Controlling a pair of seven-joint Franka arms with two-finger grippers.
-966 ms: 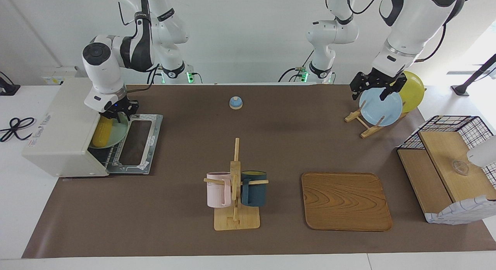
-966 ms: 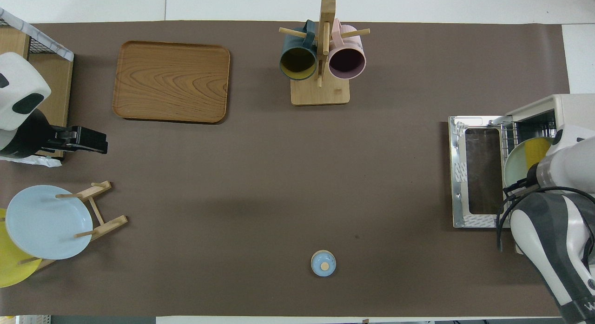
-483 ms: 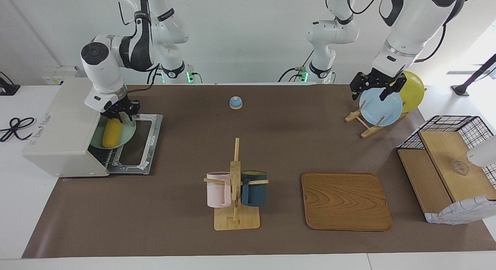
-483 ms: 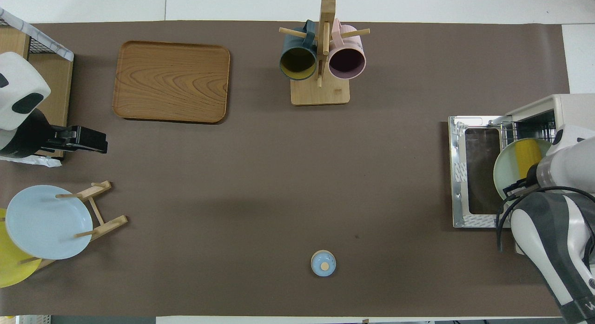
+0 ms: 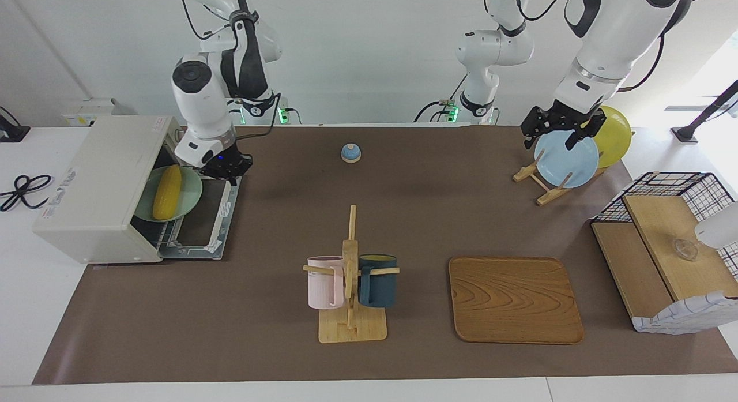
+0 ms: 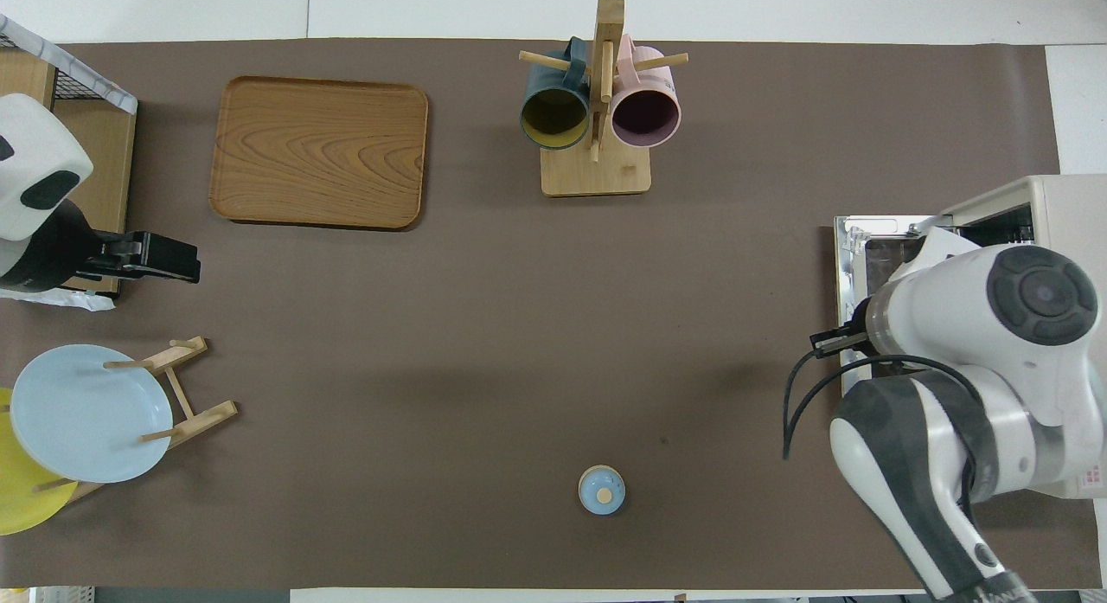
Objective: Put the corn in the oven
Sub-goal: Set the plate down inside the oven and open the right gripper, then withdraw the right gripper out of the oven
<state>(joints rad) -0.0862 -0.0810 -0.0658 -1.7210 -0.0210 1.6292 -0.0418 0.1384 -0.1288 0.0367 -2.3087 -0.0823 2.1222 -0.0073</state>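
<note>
Pulling clear since earlier: right gripper (image 5: 226, 172) now off plate (image 5: 190, 190), above door's inner edge, finger state unclear. Corn (image 5: 166, 192) on plate at oven (image 5: 98, 183) mouth. Left gripper (image 5: 558, 131) waits beside rack, fingers spread.

Yellow corn (image 5: 166, 192), pale-green plate (image 5: 190, 190), off-white oven (image 5: 86, 194)

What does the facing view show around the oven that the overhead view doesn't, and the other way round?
Only the facing view shows the corn lying on a pale green plate at the oven's mouth, and the right claw over the open door's corner. Only the overhead view shows the mugs' insides. In the overhead view the right arm covers corn and plate. Both show the door down, the wooden tray and the left claw waiting beside the blue plate.
</note>
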